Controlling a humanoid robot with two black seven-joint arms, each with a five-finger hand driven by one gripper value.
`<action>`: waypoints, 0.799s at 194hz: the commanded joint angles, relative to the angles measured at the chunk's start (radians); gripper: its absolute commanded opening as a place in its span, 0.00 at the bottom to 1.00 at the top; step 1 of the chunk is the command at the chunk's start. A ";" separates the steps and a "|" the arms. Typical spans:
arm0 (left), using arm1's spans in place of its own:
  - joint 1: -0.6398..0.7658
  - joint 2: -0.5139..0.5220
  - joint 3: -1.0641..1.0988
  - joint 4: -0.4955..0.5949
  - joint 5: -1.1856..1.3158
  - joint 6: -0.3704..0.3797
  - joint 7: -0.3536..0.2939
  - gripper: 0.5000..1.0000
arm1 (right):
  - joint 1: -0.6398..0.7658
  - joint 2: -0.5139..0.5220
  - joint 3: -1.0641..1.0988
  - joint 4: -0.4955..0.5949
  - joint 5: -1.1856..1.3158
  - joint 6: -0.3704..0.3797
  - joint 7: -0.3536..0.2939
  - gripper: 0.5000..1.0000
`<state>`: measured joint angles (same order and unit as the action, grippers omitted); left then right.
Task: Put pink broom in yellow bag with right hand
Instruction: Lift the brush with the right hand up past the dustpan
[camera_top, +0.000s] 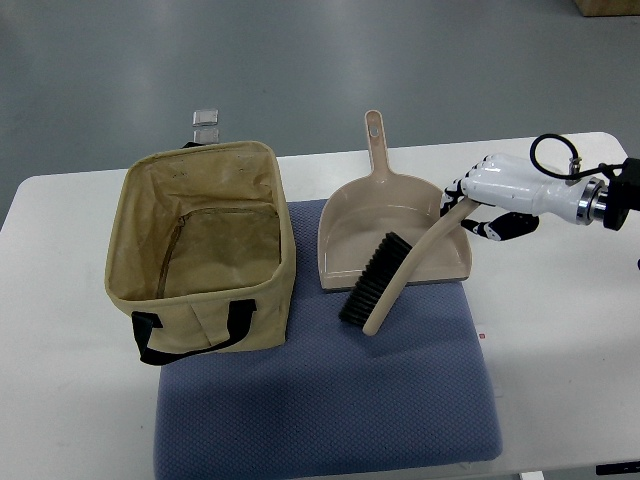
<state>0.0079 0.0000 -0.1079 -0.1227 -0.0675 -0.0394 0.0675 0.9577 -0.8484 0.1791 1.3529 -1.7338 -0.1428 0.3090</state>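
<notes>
Since right hand (487, 205) grips broom (395, 275) by handle tip, brush head dangles over mat (330, 410), bag (200, 245) open toward mat's left edge.

The bag (200, 250) looked like matt tan woven cloth with black webbing handles (190, 335). The dustpan (392, 235) and broom (400, 275) handle seemed smooth plastic, and the blue mat (330, 400) showed a dimpled fabric texture.

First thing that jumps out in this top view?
The right hand, reaching in from the right edge, is closed on the handle of the brush, which lies tilted over the front lip of the pink dustpan mid-table. Left of it, the open yellow bag stands upright on the blue mat.
</notes>
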 joint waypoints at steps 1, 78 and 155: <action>0.000 0.000 -0.001 0.000 0.000 0.000 0.000 1.00 | 0.018 -0.009 0.049 0.000 0.000 0.005 0.007 0.00; 0.000 0.000 -0.001 0.000 0.000 0.001 0.000 1.00 | 0.211 -0.028 0.099 -0.004 0.003 0.034 0.007 0.00; 0.000 0.000 0.001 0.000 0.000 0.000 0.000 1.00 | 0.447 0.077 0.086 -0.037 0.039 0.117 0.001 0.00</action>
<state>0.0074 0.0000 -0.1082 -0.1227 -0.0675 -0.0392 0.0675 1.3629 -0.8219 0.2741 1.3258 -1.6927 -0.0314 0.3119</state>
